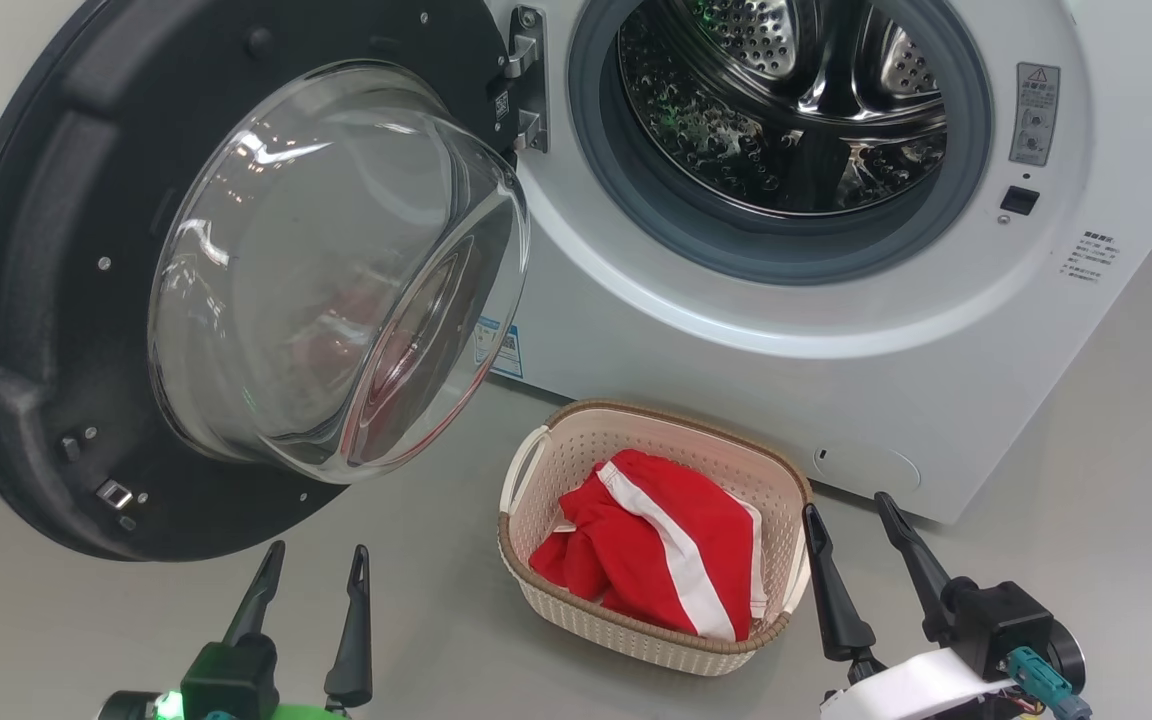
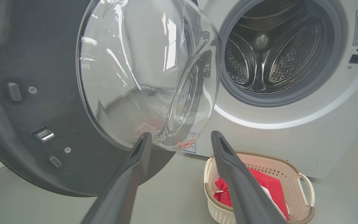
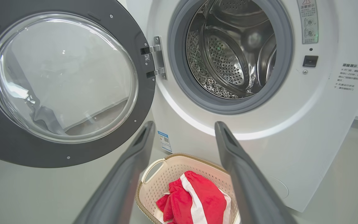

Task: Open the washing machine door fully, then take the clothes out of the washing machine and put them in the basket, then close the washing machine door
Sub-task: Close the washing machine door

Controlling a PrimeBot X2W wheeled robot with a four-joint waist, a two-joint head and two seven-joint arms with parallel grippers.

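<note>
— What sits furthest left?

— The washing machine door (image 1: 36, 300), swung wide on its hinge, its glass bowl bulging toward the robot. The left gripper (image 1: 318, 548) hovers just below it, fingers spread and holding nothing.

— So the risk there?

— Closing the door looks like the step left to do. If that arm pushes on the curved glass rather than the black rim, the fingers could slide off, and the door might stop short of latching.

— And the middle?

— The basket (image 1: 636, 408) sits on the floor just in front of the washing machine (image 1: 636, 330), with the clothes (image 1: 656, 550) piled inside it. A low sweep of either arm could knock it or snag a red fold.

— The right side?

— The right gripper (image 1: 846, 505), spread and empty too, stands just beside the basket's right rim. The drum (image 1: 786, 100) looks bare, but its nearest floor is hidden behind the grey ring. A garment left there could get trapped by the door.
</note>
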